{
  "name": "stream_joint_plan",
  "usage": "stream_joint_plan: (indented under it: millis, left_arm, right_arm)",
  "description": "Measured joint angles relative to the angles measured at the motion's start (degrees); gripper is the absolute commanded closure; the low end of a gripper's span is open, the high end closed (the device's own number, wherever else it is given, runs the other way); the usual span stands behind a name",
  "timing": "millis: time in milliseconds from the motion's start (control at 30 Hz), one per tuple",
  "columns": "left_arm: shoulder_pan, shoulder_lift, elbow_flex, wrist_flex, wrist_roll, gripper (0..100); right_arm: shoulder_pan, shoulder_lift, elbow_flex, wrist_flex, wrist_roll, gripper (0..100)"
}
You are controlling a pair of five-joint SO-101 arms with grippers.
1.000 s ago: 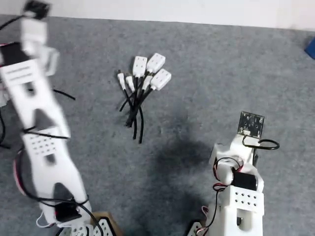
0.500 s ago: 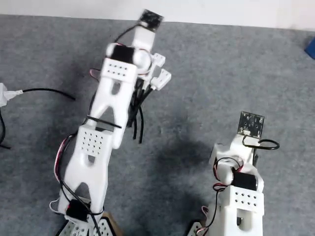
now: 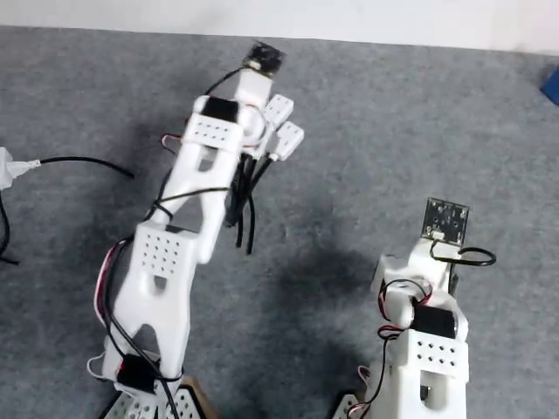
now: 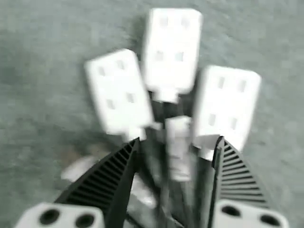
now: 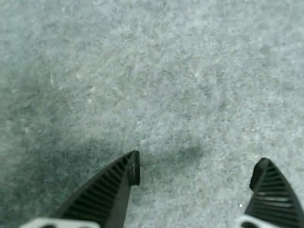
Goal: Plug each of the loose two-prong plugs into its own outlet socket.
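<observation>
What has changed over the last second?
The left arm swung in from the table's left edge to the sockets. Its gripper is now open over the plugs. The right arm, sockets and cables have not moved.

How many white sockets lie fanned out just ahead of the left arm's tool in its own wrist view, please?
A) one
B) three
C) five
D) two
B: the left wrist view shows three white sockets spread like a fan on the grey carpet just beyond the open left tool.
</observation>
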Motion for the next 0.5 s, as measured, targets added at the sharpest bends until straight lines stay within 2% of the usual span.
stream_joint_plan:
  millis: [200,500]
  left_arm:
    - [6.1,0.1,-4.6,8.2,-0.3,74]
    - [5.5,2.8,-7.1,8.7,-0.4,74]
  right_arm:
    - [0.0,0.0,0.0,0.0,0.0,64.1]
    - [0.0,0.0,0.0,0.0,0.0,64.1]
